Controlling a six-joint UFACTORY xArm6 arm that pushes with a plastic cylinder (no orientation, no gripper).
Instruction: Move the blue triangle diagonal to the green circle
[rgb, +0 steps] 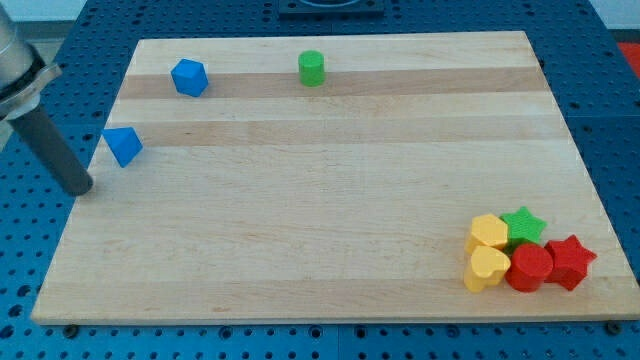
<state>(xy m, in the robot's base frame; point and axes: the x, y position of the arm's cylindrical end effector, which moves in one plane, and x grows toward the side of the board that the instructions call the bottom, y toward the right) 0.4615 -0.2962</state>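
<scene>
The blue triangle lies near the board's left edge. The green circle stands near the view's top, left of centre, far up and right of the triangle. My tip is at the board's left edge, just below and left of the blue triangle, not touching it. The rod slants up to the view's top left.
A blue hexagon-like block lies near the top left, above the triangle. At the bottom right sits a cluster: a yellow block, a yellow heart, a green star, a red circle and a red star. The wooden board lies on a blue pegboard.
</scene>
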